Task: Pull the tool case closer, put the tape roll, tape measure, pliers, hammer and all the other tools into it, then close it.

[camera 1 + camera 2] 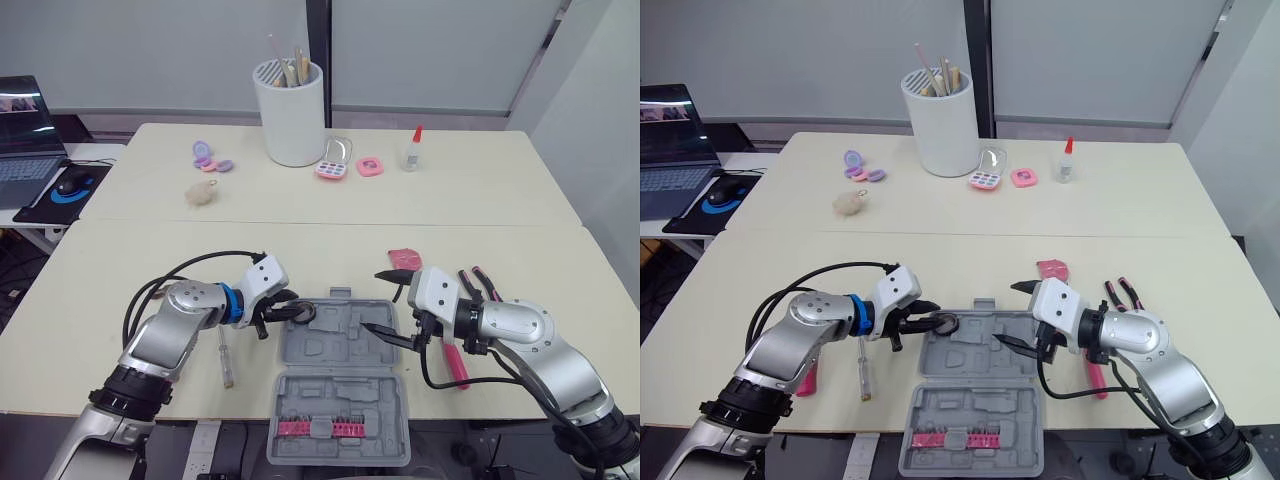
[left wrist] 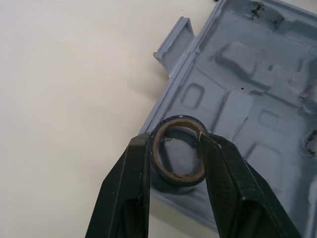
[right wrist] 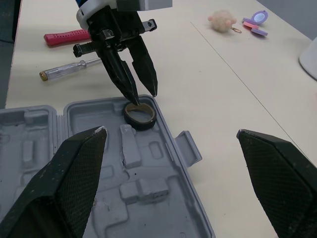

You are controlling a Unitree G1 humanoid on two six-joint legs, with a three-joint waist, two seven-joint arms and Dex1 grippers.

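Just above the tape roll [image 2: 177, 179], the two black fingers of the left gripper [image 1: 298, 312], part open and not gripping it. The roll lies right in the far left corner of the open tool case [image 1: 335, 350], in the grey moulded tray. Spread wide on the other side, the right gripper [image 1: 372, 300], hovering at the case's right edge and touching nothing. Nearer the robot, the case's other half with a row of pink bits [image 1: 320, 428]. Just left of the case on the table, a clear-handled screwdriver [image 1: 225, 358]; farther left, a pink-handled tool [image 1: 808, 378]. Right of the case, under the right arm, another pink handle [image 1: 455, 365] — beyond it pink-and-black pliers [image 1: 478, 284] and a small pink tape measure [image 1: 405, 258]. As for the roll itself — thin, black outside, brown cardboard core, tilted.
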